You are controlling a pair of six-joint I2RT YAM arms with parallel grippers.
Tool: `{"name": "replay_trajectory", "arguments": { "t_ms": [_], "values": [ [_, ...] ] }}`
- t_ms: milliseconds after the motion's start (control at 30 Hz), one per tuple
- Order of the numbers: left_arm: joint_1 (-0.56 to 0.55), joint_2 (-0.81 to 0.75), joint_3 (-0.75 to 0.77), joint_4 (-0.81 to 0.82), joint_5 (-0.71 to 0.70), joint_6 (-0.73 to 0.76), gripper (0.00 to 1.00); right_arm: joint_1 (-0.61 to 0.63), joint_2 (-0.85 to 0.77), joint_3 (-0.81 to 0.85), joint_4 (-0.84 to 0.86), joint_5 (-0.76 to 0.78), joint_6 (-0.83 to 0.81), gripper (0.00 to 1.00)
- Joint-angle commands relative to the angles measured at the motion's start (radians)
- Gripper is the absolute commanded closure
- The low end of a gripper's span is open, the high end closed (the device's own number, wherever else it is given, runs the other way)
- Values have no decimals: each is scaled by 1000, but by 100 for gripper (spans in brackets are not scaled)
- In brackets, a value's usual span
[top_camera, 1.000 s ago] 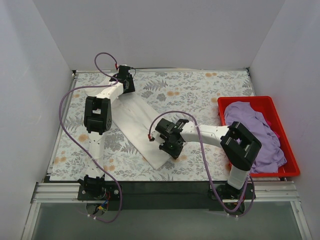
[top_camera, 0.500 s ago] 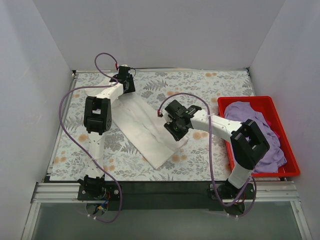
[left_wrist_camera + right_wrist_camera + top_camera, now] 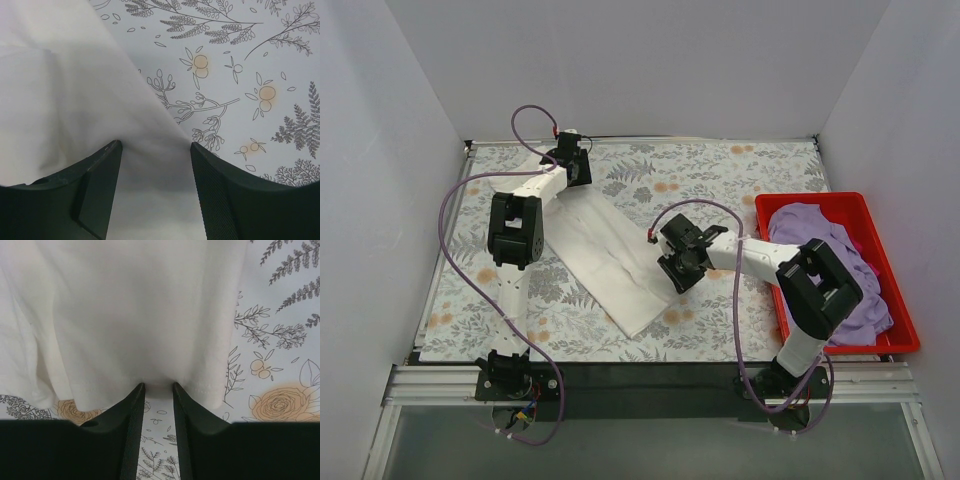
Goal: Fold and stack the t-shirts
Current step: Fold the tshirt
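Note:
The white t-shirt [image 3: 605, 250] lies as a long folded strip, running diagonally across the floral tablecloth. My left gripper [image 3: 572, 160] is at its far end, and in the left wrist view its jaws [image 3: 155, 145] stand wide apart over the white cloth [image 3: 65, 90]. My right gripper [image 3: 675, 272] sits at the strip's right edge. The right wrist view shows its fingertips [image 3: 158, 386] a narrow gap apart, with the shirt's stitched hem [image 3: 130, 305] just at the tips and tablecloth visible between the fingers. The lavender t-shirt [image 3: 825, 265] is bunched in the red bin.
The red bin [image 3: 810, 199] stands at the table's right edge, beside the right arm. The floral tablecloth [image 3: 740, 180] covers the table. White walls close in the left, far and right sides. Purple cables loop off both arms.
My right gripper swung right and away from the near edge with the shirt's edge, widening the strip, and its jaws parted. The left gripper stayed put and opened a little more.

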Motion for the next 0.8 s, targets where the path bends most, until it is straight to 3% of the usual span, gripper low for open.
{"name": "replay_trajectory", "arguments": {
  "t_ms": [0, 333, 767],
  "values": [
    [10, 32, -1, -52, 11, 58, 45, 18, -5, -102, -91, -76, 78, 68],
    [2, 70, 46, -26, 146, 140, 40, 228, -34, -139, -151, -138, 182, 68],
    [-63, 131, 168, 1, 223, 101, 28, 293, 25, 22, -179, -130, 168, 66]
  ]
}}
